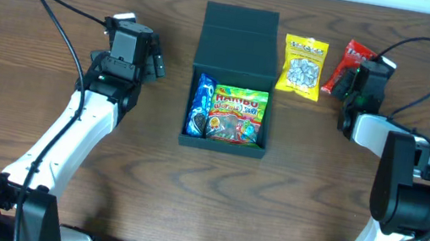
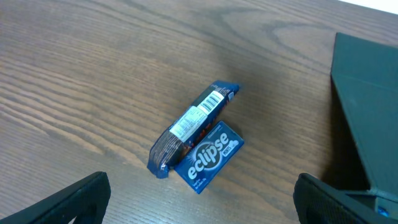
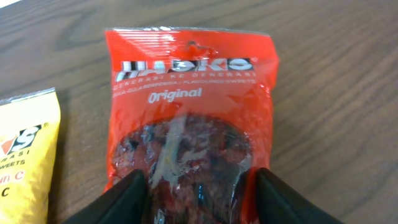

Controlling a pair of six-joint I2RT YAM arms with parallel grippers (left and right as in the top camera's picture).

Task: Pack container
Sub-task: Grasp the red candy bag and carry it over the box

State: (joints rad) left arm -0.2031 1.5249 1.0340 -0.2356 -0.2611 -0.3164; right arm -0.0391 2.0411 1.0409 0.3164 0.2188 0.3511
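The dark teal container [image 1: 239, 34] stands open at the table's middle, its flap lid laid back. Inside lie a blue packet [image 1: 202, 104] and a Haribo packet [image 1: 238, 115]. The container's side shows at the right of the left wrist view [image 2: 367, 112]. My right gripper [image 1: 346, 87] [image 3: 200, 186] is closed on the sides of a red snack packet [image 1: 355, 54] [image 3: 189, 112] that lies on the table. My left gripper [image 1: 154, 58] [image 2: 202, 199] is open and empty above a blue Eclipse pack [image 2: 211, 155] and a blue-brown packet [image 2: 189, 127].
A yellow sweets packet [image 1: 302, 66] [image 3: 25, 155] lies between the container and the red packet. The Eclipse pack and its neighbour are hidden under the left arm in the overhead view. The table is brown wood.
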